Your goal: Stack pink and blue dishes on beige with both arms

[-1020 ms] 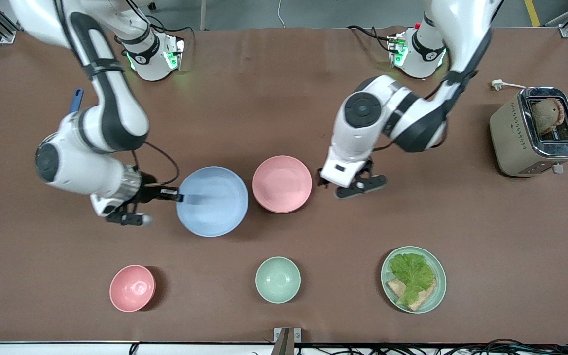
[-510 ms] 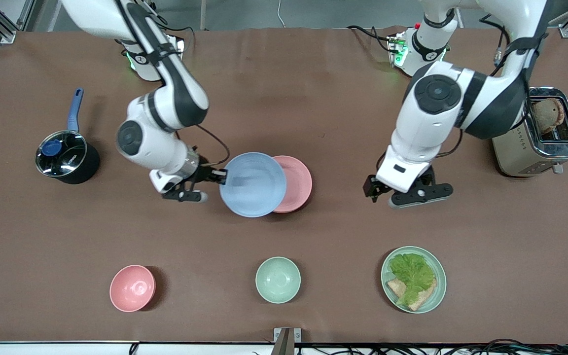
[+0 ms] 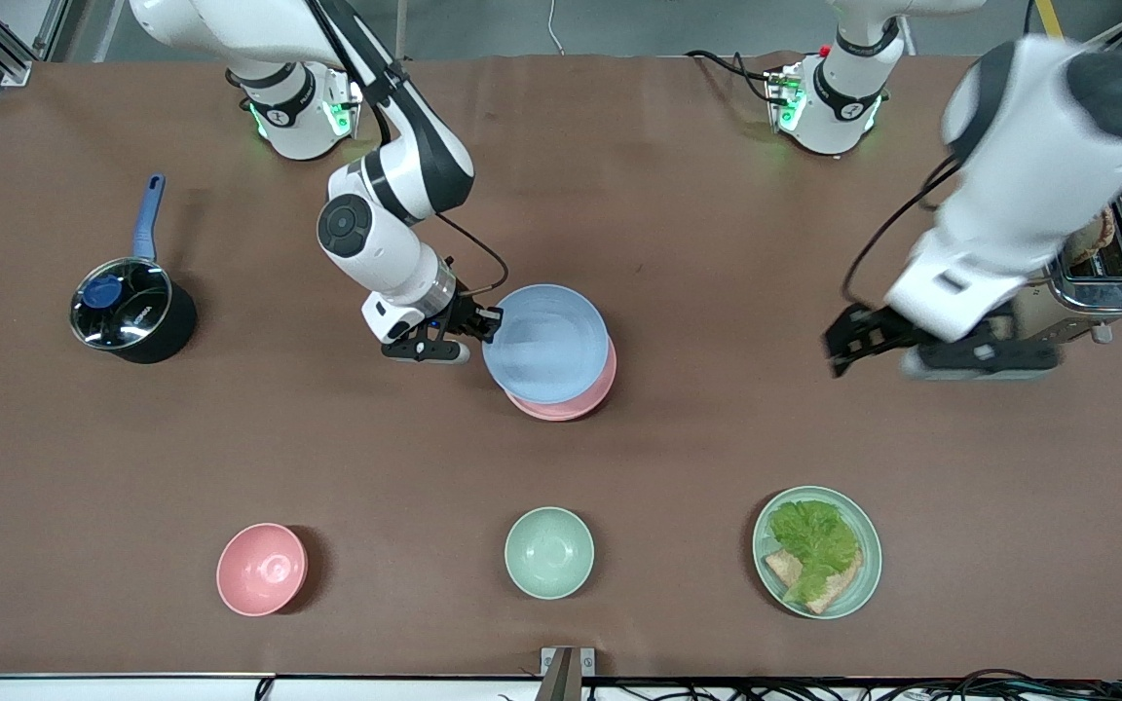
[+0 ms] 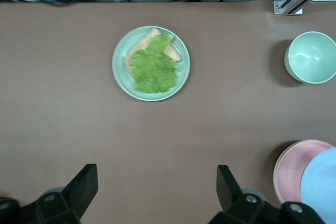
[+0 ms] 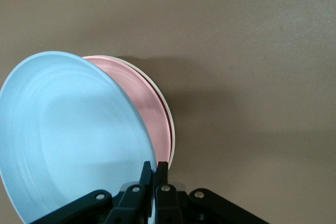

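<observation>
My right gripper (image 3: 488, 323) (image 5: 155, 167) is shut on the rim of the pale blue plate (image 3: 546, 343) (image 5: 73, 129). It holds the plate tilted over the pale pink plate (image 3: 573, 406) (image 5: 149, 111), covering most of it. The pink plate lies on the cream-beige plate (image 5: 169, 124), of which only a thin rim shows in the right wrist view. My left gripper (image 3: 853, 343) (image 4: 156, 174) hangs open and empty over bare table beside the toaster. The pink plate (image 4: 294, 166) and the blue plate (image 4: 323, 182) show at the edge of the left wrist view.
A toaster (image 3: 1102, 277) stands at the left arm's end and a black pot (image 3: 128, 316) at the right arm's end. Nearer the front camera are a pink bowl (image 3: 261, 569), a pale green bowl (image 3: 548, 552) (image 4: 311, 56) and a green plate (image 3: 870, 545) (image 4: 118, 64) with lettuce and bread.
The right arm carried the blue plate from its own end of the table to over the pink plate. The left arm drew away from the pink plate toward the toaster.
</observation>
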`<state>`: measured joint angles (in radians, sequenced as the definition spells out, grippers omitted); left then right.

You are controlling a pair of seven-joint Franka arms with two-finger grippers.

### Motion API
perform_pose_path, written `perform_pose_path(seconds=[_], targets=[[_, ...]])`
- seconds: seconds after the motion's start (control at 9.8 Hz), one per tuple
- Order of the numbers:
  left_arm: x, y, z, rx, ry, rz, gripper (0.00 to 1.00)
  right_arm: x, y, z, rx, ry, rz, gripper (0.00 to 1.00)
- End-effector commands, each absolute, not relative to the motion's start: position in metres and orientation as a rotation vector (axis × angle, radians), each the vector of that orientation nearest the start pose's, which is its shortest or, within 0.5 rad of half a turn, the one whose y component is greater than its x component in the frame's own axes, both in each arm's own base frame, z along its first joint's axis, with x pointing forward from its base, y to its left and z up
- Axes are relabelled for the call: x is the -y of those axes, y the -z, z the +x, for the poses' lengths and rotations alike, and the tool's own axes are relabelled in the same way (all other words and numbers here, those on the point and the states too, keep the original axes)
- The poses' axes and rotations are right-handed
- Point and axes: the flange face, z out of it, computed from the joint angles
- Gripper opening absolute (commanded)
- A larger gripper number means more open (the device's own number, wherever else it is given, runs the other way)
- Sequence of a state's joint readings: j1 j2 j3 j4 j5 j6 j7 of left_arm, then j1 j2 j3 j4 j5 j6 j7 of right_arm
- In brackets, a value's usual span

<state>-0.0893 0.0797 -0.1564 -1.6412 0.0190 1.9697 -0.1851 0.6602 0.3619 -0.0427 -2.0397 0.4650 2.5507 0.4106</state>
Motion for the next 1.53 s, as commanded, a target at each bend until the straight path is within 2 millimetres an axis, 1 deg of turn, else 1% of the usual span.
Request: perform_pose_path(seconds=[0.0,0.1,0.2,0.31,0.41,0.51,0.61,0.71,0.82,0.92,1.02,1.22,1.33,1.43], targets=[[0.100,-0.615,0.569,-0.174,0.371,-3.181,1.00,-0.349,-0.267,0.494,-0.239,-0.001,-2.834,0.05],[0.087,-0.635,0.554,-0.187,0.368,-3.182,1.00,-0.352,-0.259,0.491,-0.234,-0.010,-2.842,0.07],[0.076,-0.647,0.545,-0.165,0.357,-3.171,1.00,-0.354,-0.257,0.491,-0.230,0.009,-2.840,0.08],[0.048,-0.665,0.550,-0.080,0.382,-3.168,1.00,-0.355,-0.250,0.490,-0.231,-0.002,-2.848,0.22],[0.040,-0.664,0.547,-0.079,0.310,-3.169,1.00,-0.357,-0.244,0.487,-0.219,-0.011,-2.856,0.58],[0.027,-0.666,0.542,-0.066,0.272,-3.172,1.00,-0.357,-0.244,0.486,-0.218,-0.020,-2.858,0.88],[0.026,-0.672,0.537,-0.061,0.243,-3.180,1.00,-0.351,-0.253,0.492,-0.221,-0.006,-2.853,1.00],[0.015,-0.675,0.535,-0.035,0.217,-3.181,1.00,-0.316,-0.297,0.515,-0.274,0.042,-2.830,1.00],[0.010,-0.675,0.535,-0.011,0.212,-3.180,1.00,-0.280,-0.327,0.534,-0.262,0.015,-2.869,1.00],[0.008,-0.672,0.535,0.009,0.192,-3.180,1.00,-0.240,-0.365,0.553,-0.207,0.002,-2.952,1.00],[0.002,-0.667,0.537,0.030,0.168,-3.180,1.00,-0.202,-0.399,0.567,-0.192,-0.062,-3.028,1.00],[-0.001,-0.667,0.538,0.021,0.169,-3.088,1.00,-0.144,-0.460,0.590,-0.253,-0.129,-3.061,1.00],[0.001,-0.670,0.539,0.014,0.186,-3.082,1.00,-0.104,-0.495,0.601,-0.328,-0.108,-3.074,1.00],[0.003,-0.668,0.542,0.006,0.198,-3.090,1.00,-0.086,-0.519,0.606,-0.340,-0.067,-3.099,1.00]])
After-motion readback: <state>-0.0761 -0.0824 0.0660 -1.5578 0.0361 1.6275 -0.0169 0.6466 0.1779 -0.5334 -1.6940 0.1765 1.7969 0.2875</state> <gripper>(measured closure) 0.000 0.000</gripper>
